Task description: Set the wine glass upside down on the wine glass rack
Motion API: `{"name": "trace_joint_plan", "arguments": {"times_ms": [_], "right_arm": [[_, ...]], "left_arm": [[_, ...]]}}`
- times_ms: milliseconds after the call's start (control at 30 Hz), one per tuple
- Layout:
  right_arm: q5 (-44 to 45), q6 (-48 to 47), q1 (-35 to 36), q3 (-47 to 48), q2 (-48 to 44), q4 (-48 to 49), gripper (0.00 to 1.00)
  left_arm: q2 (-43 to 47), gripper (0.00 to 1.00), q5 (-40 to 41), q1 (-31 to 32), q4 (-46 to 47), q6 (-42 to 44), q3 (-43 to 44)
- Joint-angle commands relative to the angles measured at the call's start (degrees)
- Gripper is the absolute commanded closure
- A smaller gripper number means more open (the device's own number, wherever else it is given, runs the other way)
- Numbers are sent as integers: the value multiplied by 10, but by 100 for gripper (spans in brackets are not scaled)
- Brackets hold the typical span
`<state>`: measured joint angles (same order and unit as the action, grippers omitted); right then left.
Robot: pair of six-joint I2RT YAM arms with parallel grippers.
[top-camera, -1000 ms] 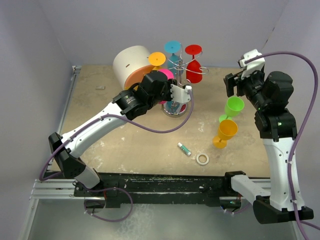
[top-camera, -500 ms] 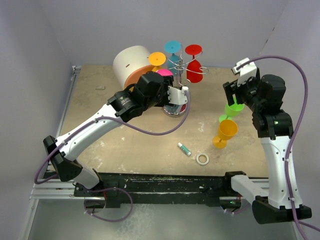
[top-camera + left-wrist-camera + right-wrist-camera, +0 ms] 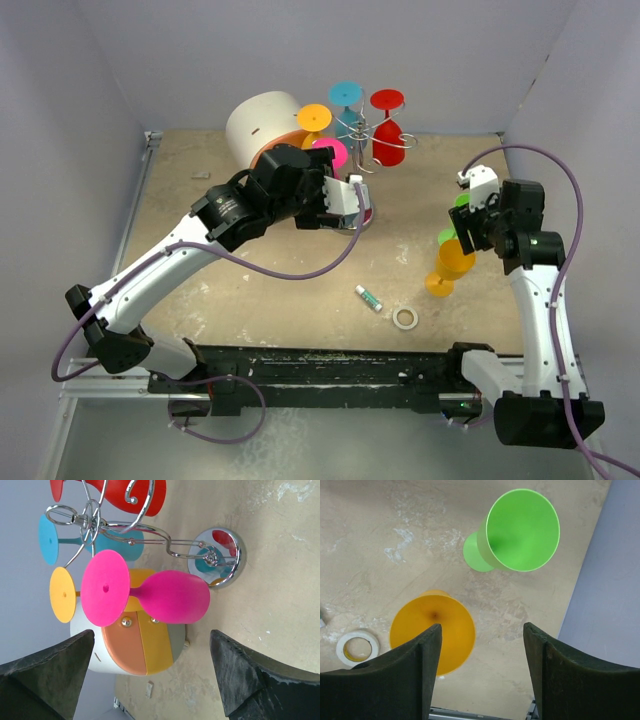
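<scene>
Nearest the arms, a roll of tape (image 3: 404, 318) and a small green-and-white tube (image 3: 369, 297) lie on the table (image 3: 250, 290). Just beyond them on the right, the orange wine glass (image 3: 432, 630) stands upright, with the green wine glass (image 3: 520, 530) upright beside it, a little farther out. The right gripper (image 3: 481, 630) hovers over the pair, fingers spread wide with nothing between them; from the top view it hides most of the green one.

Over on the left, the left gripper (image 3: 151, 640) is wide open too, empty and clear of the wine glass rack (image 3: 150, 530) it faces. And there's the pink wine glass (image 3: 150, 597), hanging upside down on the rack, foot up and bowl toward the chrome base (image 3: 227, 555). Which curled arm carries its stem, I can't quite make out. A blue glass (image 3: 50, 540), a red glass (image 3: 145, 497) and a yellow-orange glass (image 3: 63, 595) hang inverted around it. Behind the rack stands a white-and-orange round box (image 3: 130, 650).
</scene>
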<state>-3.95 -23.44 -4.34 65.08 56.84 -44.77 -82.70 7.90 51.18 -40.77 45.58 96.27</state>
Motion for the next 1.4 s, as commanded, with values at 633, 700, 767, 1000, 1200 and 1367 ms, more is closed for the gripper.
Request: {"name": "trace_joint_plan", "arguments": {"times_ms": [633, 700, 767, 1000, 1200, 1367], "right_arm": [[19, -18, -13, -57, 53, 16, 68], [17, -21, -13, -58, 56, 17, 75], [14, -23, -13, -59, 58, 16, 82], [-10, -36, -13, -52, 76, 1, 95], [-85, -61, -13, 12, 72, -32, 100], [-164, -97, -13, 93, 78, -78, 100]], "left_arm": [[-6, 1, -14, 2, 0, -5, 24], [-6, 1, -11, 2, 5, -3, 21], [-9, 1, -7, 2, 6, -2, 20], [-10, 1, -1, 2, 3, -17, 20], [5, 1, -19, -7, -4, -38, 19], [24, 1, -74, -45, -7, -81, 16]]}}
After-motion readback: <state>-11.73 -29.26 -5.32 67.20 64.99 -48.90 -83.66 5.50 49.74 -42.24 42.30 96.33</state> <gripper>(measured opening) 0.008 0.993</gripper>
